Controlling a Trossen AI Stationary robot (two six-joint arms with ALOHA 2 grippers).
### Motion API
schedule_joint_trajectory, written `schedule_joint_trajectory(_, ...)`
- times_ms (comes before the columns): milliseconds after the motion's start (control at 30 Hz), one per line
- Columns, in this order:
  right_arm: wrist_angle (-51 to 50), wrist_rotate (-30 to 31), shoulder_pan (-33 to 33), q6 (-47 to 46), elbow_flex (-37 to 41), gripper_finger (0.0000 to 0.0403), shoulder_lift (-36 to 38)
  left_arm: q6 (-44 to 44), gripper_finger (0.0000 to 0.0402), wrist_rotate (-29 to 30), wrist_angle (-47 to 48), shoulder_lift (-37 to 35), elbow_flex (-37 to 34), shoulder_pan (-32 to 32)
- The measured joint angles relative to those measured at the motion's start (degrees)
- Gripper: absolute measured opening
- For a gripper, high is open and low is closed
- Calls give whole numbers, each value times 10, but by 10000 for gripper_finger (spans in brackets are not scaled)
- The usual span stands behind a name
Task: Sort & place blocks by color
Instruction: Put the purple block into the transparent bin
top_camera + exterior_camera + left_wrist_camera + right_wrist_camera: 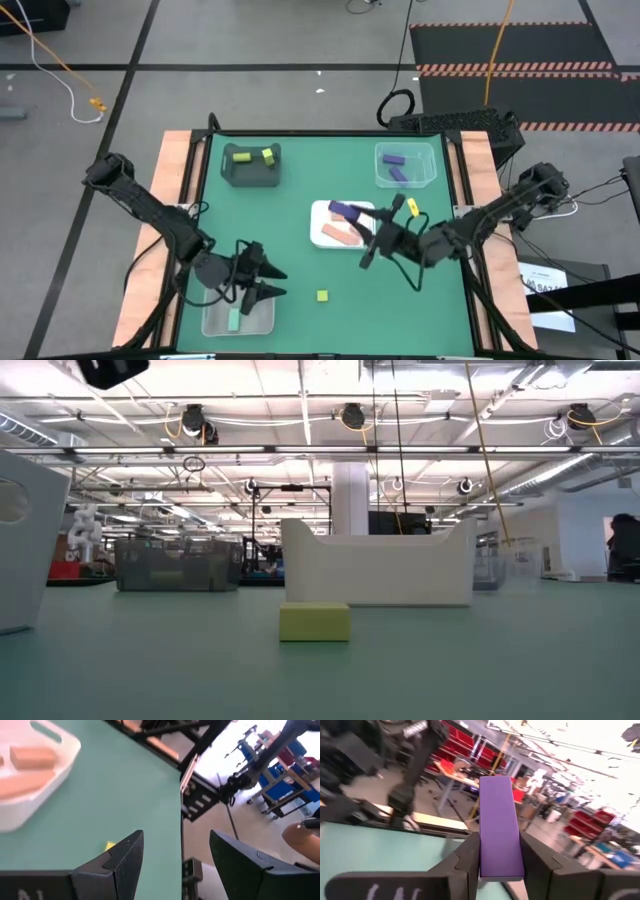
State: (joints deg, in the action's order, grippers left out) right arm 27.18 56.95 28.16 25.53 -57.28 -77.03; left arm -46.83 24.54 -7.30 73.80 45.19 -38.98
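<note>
The high view looks straight down on the whole tabletop [300, 200]; the low view sits at tabletop level, close behind a yellow block [315, 621], facing the white tray [380, 570]. Each wrist view looks forward past its own fingers [122, 865]; the left wrist view shares that tray with both.

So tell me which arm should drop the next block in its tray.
Right. Its end effector already clamps a purple bar above the white tray, near the clear tray with purple blocks. The left end effector is open and empty, over the near tray.
</note>
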Motion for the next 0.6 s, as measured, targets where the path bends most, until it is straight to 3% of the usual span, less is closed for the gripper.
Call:
schedule_joint_trajectory(300,-1,1,-50,75,0,95,0,60,230,0,-41,0,0,40)
schedule_joint_trajectory(400,-9,28,-67,86,0,95,0,88,230,0,-49,0,0,52)
schedule_joint_trajectory(600,-156,102,-116,37,-1,95,0,130,230,0,-51,0,0,73)
